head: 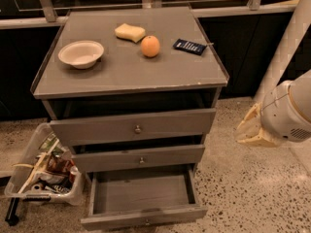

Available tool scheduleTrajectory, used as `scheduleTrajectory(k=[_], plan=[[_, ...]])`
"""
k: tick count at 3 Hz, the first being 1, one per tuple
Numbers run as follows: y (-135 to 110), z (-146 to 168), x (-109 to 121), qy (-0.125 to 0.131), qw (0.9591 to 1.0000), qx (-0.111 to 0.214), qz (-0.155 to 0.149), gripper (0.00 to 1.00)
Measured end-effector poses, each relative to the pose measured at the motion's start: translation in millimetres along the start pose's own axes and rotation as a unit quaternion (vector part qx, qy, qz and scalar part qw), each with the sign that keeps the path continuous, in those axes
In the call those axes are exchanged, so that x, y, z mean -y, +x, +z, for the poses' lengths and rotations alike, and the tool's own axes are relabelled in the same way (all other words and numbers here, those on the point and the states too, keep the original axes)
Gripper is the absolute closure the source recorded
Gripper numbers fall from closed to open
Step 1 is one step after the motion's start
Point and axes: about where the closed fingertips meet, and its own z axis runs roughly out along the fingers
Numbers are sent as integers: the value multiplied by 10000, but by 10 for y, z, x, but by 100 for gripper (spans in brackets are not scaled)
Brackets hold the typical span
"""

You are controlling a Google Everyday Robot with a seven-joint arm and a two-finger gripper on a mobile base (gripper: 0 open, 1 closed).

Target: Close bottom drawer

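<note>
Right of wooden bottom drawer point(142, 198), cream tool point(252, 128)

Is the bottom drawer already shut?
No, the bottom drawer stands pulled out with its inside open to view, and the gripper hangs off to its right, not touching it.

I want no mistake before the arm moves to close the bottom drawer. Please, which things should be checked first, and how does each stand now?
1. Bottom drawer shut: not ok, it is pulled out.
2. Nothing sticks out of it: ok.
3. Claw at its front: not ok, it hangs right of the cabinet, higher up, apart.
4. Bin out of the drawer's path: ok, it stands left.
5. Knob in view: ok.
</note>
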Motion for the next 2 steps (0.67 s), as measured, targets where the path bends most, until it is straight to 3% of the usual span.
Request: scheduleTrajectory(k=[1,2], plan=[[0,0,0,-1,10000,0,0,96],[-58,435,-72,-201,9996,194,51,100]])
